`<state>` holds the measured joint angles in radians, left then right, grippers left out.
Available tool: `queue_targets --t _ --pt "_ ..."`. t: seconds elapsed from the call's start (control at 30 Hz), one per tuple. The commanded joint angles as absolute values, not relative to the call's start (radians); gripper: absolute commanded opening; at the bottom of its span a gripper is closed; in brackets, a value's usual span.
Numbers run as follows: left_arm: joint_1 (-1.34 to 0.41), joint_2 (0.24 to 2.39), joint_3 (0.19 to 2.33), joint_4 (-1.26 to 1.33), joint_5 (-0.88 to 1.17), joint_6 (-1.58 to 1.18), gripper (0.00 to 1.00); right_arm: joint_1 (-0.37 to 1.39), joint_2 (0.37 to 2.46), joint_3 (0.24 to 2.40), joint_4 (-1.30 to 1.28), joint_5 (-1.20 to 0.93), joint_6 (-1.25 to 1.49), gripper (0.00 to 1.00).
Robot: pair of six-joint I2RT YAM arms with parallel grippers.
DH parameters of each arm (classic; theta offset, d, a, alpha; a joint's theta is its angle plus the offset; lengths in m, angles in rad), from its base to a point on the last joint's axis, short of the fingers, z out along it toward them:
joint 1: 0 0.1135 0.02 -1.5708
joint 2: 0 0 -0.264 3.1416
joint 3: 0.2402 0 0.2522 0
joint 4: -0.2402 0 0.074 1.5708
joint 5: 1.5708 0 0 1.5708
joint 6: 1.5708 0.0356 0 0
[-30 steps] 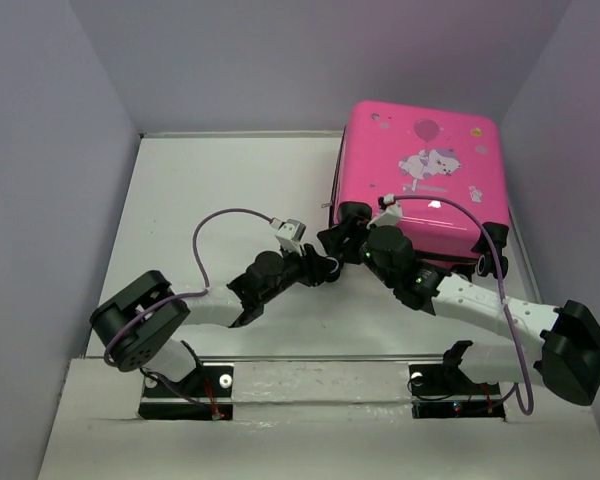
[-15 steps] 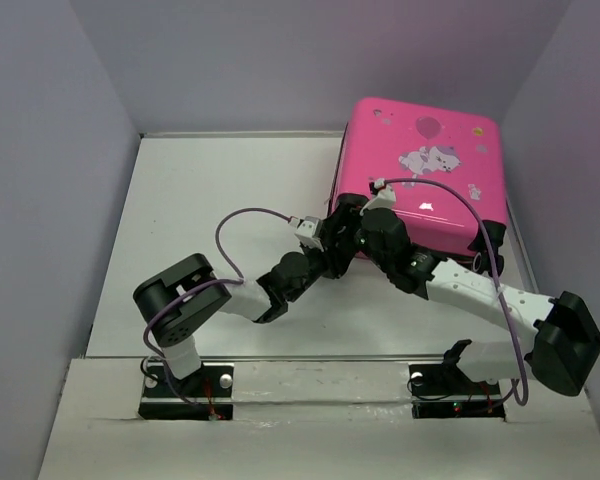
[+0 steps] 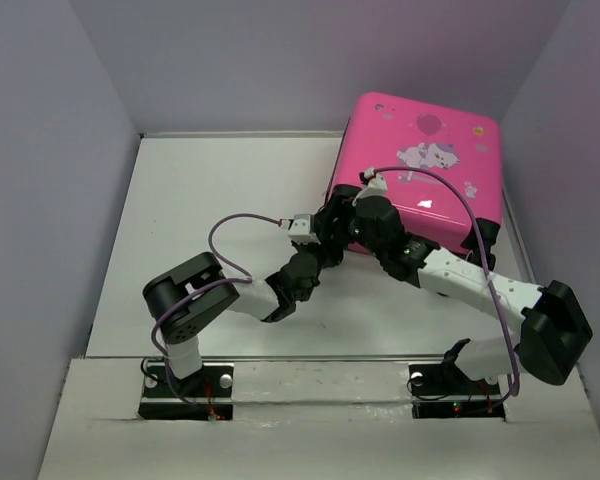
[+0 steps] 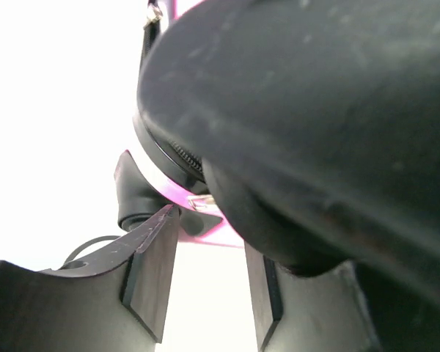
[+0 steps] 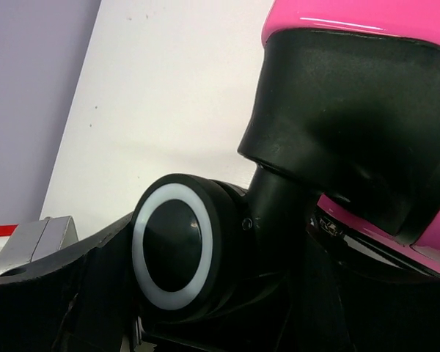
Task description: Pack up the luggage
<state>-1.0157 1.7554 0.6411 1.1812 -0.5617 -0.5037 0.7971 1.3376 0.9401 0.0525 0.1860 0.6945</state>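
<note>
The hot-pink luggage point(image 3: 430, 165) lies closed and flat at the back right, cat print up. Both grippers meet at its near-left corner. My right gripper point(image 3: 355, 213) is round the corner's black wheel point(image 5: 174, 253) with the white ring; the wheel and its fork fill the gap between the fingers point(image 5: 95, 286). The pink shell point(image 5: 367, 18) shows above the wheel housing. My left gripper point(image 3: 325, 237) is open just left of that corner. In the left wrist view its pads point(image 4: 152, 275) stand apart below the pink edge and a silver zipper pull point(image 4: 202, 199). The corner's black wheel housing hides much of that view.
The white table point(image 3: 210, 200) stretches to the left of the luggage. Purple-grey walls close in the back and both sides, and the luggage lies close to the right wall. A purple cable point(image 3: 245, 222) loops above the left arm.
My left arm has moved forward to the luggage's near-left corner. My right gripper has pushed further onto that corner's wheel. The luggage has shifted slightly back.
</note>
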Motion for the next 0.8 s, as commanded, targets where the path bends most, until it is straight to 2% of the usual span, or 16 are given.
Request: queue_targets --t 0.0,0.17,0.27,0.37,0.4,0.5,0.77 --pt "-1.031 1.801 0.805 1.341 -0.643 -0.353 0.53 0.874 1.293 1.06 0.37 -0.143 0.782 0.07" --pt "-1.029 1.85 0.88 1.387 -0.666 -0.314 0.53 0.884 1.304 1.034 0.4 -0.179 0.795 0.07" --pt "-1.029 1.868 0.908 1.404 -0.652 -0.298 0.48 0.893 1.316 1.026 0.408 -0.189 0.796 0.07" --pt "-1.029 1.879 0.928 1.417 -0.658 -0.281 0.37 0.902 1.313 1.008 0.428 -0.196 0.801 0.07" --pt "-1.029 1.879 0.937 1.416 -0.664 -0.27 0.27 0.902 1.31 1.002 0.436 -0.196 0.801 0.07" --pt "-1.023 1.868 0.934 1.39 -0.695 -0.243 0.06 0.911 1.28 0.977 0.442 -0.172 0.792 0.07" --pt "-1.003 1.78 0.775 1.394 -0.681 -0.262 0.06 0.911 1.197 0.92 0.388 -0.086 0.747 0.07"
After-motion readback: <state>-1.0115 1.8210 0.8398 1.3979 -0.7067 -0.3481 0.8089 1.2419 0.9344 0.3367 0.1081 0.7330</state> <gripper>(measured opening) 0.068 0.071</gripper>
